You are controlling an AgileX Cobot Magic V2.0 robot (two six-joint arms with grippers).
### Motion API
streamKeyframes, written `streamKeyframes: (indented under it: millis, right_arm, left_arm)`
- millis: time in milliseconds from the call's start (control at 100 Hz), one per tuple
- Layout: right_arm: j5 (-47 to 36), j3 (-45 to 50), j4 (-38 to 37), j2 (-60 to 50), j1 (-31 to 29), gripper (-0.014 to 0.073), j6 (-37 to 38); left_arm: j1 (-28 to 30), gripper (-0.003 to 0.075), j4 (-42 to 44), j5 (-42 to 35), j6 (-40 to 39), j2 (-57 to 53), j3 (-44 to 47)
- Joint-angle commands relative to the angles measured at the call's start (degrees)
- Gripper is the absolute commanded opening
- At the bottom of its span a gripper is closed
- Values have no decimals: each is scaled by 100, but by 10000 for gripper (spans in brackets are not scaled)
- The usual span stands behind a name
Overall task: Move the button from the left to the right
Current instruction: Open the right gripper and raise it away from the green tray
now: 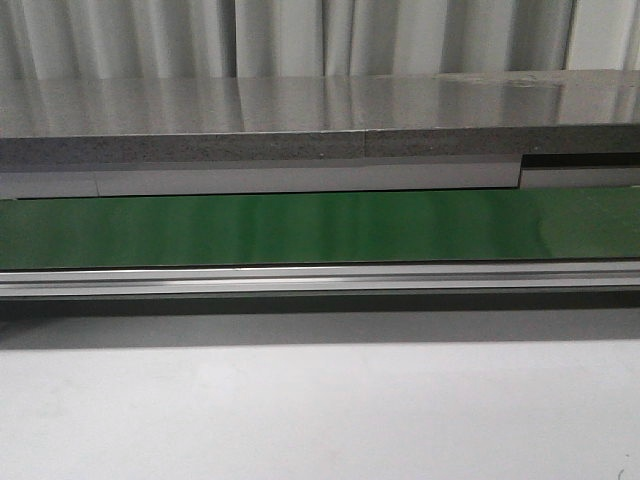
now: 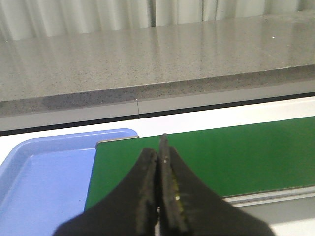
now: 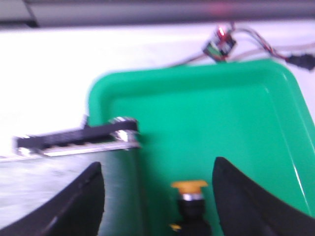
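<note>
The button (image 3: 191,201), a yellow-orange cap on a black body, shows only in the blurred right wrist view. It sits inside a green tray (image 3: 197,98), near the tray's wall by the belt end. My right gripper (image 3: 157,163) is open, its fingers wide apart on either side of the button and not touching it. My left gripper (image 2: 158,147) is shut with nothing between its fingers, over the end of the green belt (image 2: 236,152) next to a blue tray (image 2: 44,172). Neither gripper nor the button appears in the front view.
The green conveyor belt (image 1: 320,228) runs across the front view behind a metal rail (image 1: 320,280), with a grey stone counter (image 1: 300,110) beyond it. The belt's end roller (image 3: 78,140) overlaps the green tray's edge. A small circuit board with wires (image 3: 220,45) lies past the tray.
</note>
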Motion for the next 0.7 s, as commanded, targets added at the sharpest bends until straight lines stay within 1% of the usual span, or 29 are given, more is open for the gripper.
streamKeyframes:
  millis: [0, 140, 300, 450, 690]
  right_arm:
    - [-371, -149, 194, -529, 214, 484, -49]
    - [-631, 135, 360, -1032, 679, 484, -49]
    - [-1373, 842, 378, -1622, 1137, 475, -49]
    - [-2253, 1918, 385, -2349, 1505, 474, -49]
    - [-3179, 3547, 385, -3689, 1964, 474, -49]
  left_arm:
    - [-36, -19, -68, -403, -20, 30, -146]
    - [-36, -19, -68, -403, -20, 30, -146]
    - [-36, -19, -68, -403, -20, 30, -146]
    - [-36, -19, -68, -403, -20, 30, -146]
    - [-36, -19, -68, -403, -20, 30, -146]
